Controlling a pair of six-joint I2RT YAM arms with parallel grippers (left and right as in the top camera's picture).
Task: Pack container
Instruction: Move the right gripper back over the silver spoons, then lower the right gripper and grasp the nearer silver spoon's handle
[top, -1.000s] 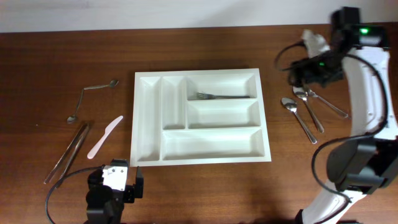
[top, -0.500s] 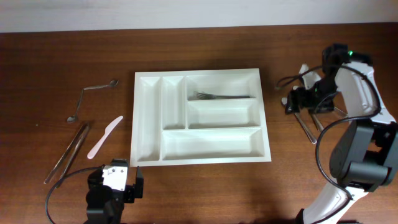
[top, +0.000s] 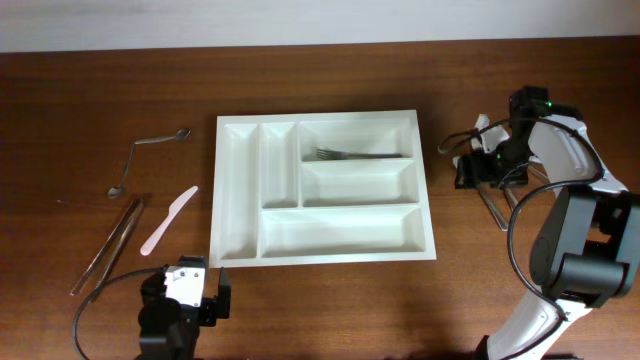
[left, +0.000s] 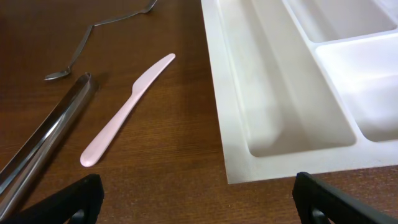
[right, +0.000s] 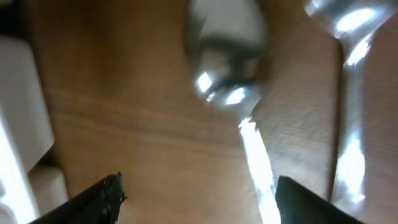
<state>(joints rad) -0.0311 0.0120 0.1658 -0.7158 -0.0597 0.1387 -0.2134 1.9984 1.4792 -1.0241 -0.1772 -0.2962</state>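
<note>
Now my right fingers (right: 109, 193), apart, hover over a spoon (right: 227, 56) lying far-to-near, right of the central container (top: 320, 257); my left fingers (left: 81, 196), wide apart, sit off its near-left corner.

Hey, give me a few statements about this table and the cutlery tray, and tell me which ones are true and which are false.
1. A fork lies in one of the compartments of the tray. True.
2. The pink knife is inside the tray. False: it lies on the table, left of the tray.
3. The left gripper holds the tongs. False: it is open and empty, and the tongs lie on the table.
4. The right gripper is over a spoon to the right of the tray, jaws apart. True.
5. The tray's long compartment is empty. True.
</note>
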